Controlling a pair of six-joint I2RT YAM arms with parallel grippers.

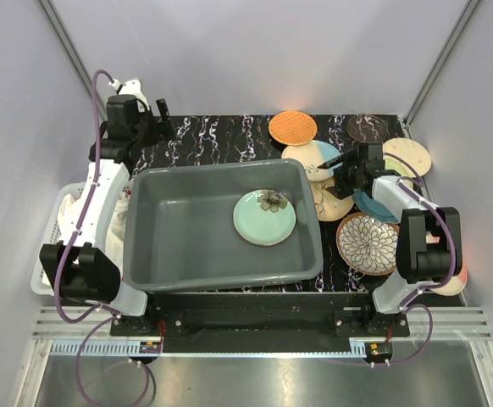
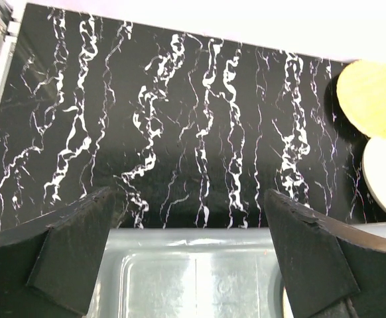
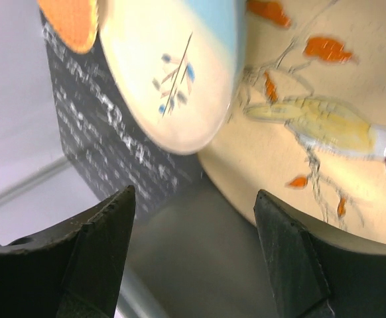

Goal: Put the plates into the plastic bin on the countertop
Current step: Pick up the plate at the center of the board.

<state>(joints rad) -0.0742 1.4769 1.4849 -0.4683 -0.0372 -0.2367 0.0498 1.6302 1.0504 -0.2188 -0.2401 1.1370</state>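
One grey plastic bin (image 1: 170,229), rectangular with rounded corners and a rolled rim, stands open side up on the black white-veined counter (image 1: 213,140), its long axis running left to right; a pale green plate (image 1: 264,217) with a dark flower lies flat inside, right of centre. Other plates lie flat in an overlapping cluster right of the bin: orange woven plate (image 1: 293,127), cream-and-blue plate (image 1: 310,157), dark patterned plate (image 1: 367,127), petal-patterned plate (image 1: 367,244). Left tool (image 2: 190,218) spread wide, gripping nothing, above the bin's far rim; right tool (image 3: 193,218) spread, gripping nothing, over the cream-and-blue plate and a cream bird-and-leaf plate (image 3: 325,132).
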